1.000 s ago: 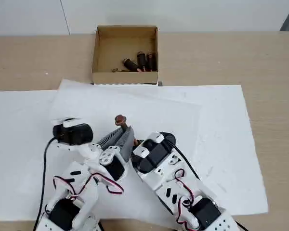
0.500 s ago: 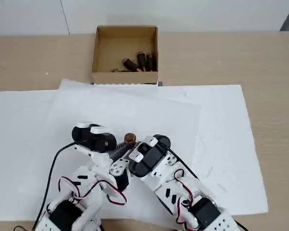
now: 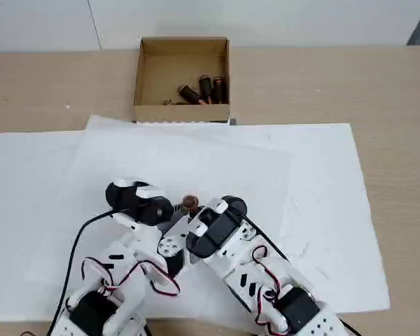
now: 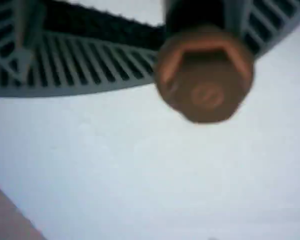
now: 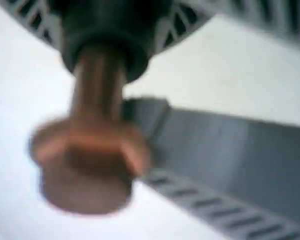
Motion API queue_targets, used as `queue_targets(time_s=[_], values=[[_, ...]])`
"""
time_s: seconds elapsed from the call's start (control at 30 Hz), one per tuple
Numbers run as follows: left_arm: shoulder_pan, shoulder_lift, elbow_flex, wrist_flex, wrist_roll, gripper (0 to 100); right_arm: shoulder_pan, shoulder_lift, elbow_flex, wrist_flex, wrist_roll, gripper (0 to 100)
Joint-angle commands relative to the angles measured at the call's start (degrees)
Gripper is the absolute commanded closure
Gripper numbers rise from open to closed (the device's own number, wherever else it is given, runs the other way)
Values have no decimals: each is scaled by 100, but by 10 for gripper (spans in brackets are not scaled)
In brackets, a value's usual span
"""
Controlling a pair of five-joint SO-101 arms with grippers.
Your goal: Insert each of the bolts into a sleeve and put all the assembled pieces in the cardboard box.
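Your right gripper (image 3: pixel 197 211) is clamped on the sleeve (image 5: pixel 105 35) and your left gripper (image 3: pixel 179 217) is pinching the bolt (image 4: pixel 204 82) that's partway in it, both well apart from the cardboard box (image 3: pixel 183 112), off its arm-facing wall.

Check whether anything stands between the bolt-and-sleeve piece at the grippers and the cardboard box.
Nothing visible does. Flat white paper covers the table between the bolt, partway in its sleeve, and the cardboard box. The box is open on top, with assembled pieces lying at one side.
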Motion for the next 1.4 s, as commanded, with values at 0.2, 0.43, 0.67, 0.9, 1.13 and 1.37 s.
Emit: queue_targets(time_s=[0.2, 0.43, 0.67, 0.9, 1.13, 1.37], values=[[-132, 18, -13, 105, -149, 744, -13, -66, -246, -180, 44, 995], [-132, 18, -127, 105, -255, 744, -4, -66, -246, -145, 44, 995], [-510, 26, -787, 105, -431, 795, -4, -66, -246, -136, 44, 995], [-1354, 18, -1288, 97, -967, 893, -4, -66, -246, -136, 44, 995], [-1943, 18, -1288, 563, -1116, 994, 532, -66, -299, -136, 44, 995], [-2699, 0, -804, 1222, -1125, 995, 1780, -66, -431, 75, 18, 995]])
